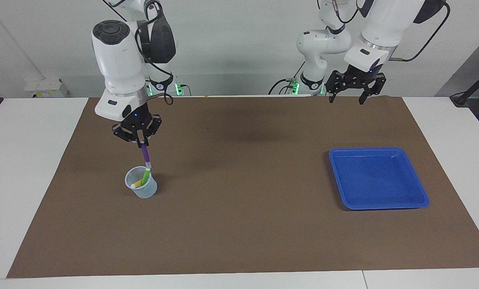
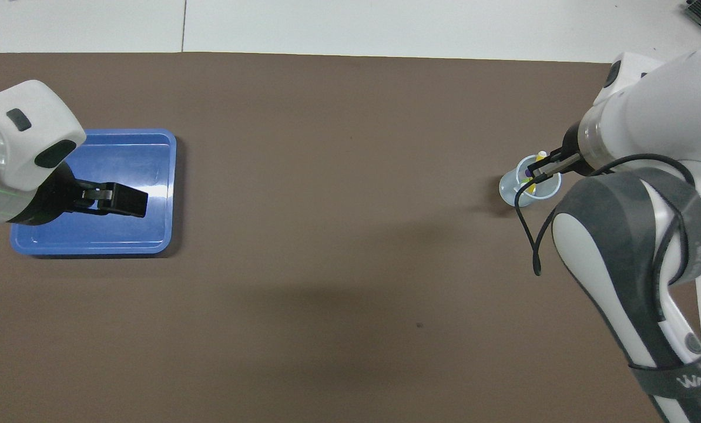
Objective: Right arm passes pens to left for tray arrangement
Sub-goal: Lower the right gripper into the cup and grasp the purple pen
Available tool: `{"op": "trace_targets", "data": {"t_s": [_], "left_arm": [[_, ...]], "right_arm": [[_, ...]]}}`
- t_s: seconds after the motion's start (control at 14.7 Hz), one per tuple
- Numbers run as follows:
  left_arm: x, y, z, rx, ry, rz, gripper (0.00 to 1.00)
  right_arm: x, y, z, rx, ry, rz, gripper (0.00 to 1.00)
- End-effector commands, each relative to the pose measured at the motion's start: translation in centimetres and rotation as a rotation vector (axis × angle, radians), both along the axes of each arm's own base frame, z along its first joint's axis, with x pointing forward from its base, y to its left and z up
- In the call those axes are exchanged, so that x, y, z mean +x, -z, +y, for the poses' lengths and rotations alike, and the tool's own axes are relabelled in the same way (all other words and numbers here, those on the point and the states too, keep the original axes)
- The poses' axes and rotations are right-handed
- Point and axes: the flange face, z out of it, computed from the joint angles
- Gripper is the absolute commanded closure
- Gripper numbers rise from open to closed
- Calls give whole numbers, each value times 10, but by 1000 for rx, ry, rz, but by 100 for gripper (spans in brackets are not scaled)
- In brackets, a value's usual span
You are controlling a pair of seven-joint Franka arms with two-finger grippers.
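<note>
1. At the left of the facing view, the right gripper (image 1: pixel 141 141) was clamped on the top of the purple pen (image 1: pixel 145 154), which hung tilted with its whitish tip just above the rim of the clear cup (image 1: pixel 141 188).
2. The green pen (image 1: pixel 145 176) and yellow pen (image 1: pixel 136 184) leaned inside that cup.
3. Done well, the lift would likely need to go straight up until the tip cleared the rim, so the light cup was not tipped; only then should the pen travel toward the frame's centre.
4. Held by its top, the pen left its lower length free for the other arm to take.
5. At the upper right of the facing view, the left gripper (image 1: pixel 348 95) waited high, fingers spread and empty.
6. The blue tray (image 1: pixel 420 196) sat empty at right of centre, well apart from the cup.
7. A brown mat (image 1: pixel 239 224) covered the white table (image 1: pixel 22 168); a pale wall (image 1: pixel 231 36) filled the top of the frame.
</note>
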Motion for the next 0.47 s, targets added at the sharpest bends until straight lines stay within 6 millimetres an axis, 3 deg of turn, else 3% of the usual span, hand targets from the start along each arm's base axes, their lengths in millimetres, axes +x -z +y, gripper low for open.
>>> {"op": "trace_targets", "data": {"t_s": [0.0, 0.27, 0.41], "left_arm": [[-8, -1, 3, 0, 4, 5, 0], [-6, -1, 10, -1, -10, 4, 0], [2, -2, 46, -4, -79, -2, 0]], "right_arm": [[-7, -9, 5, 87, 107, 22, 100], [-10, -11, 18, 249, 325, 68, 100], [-9, -12, 20, 330, 424, 95, 100]]}}
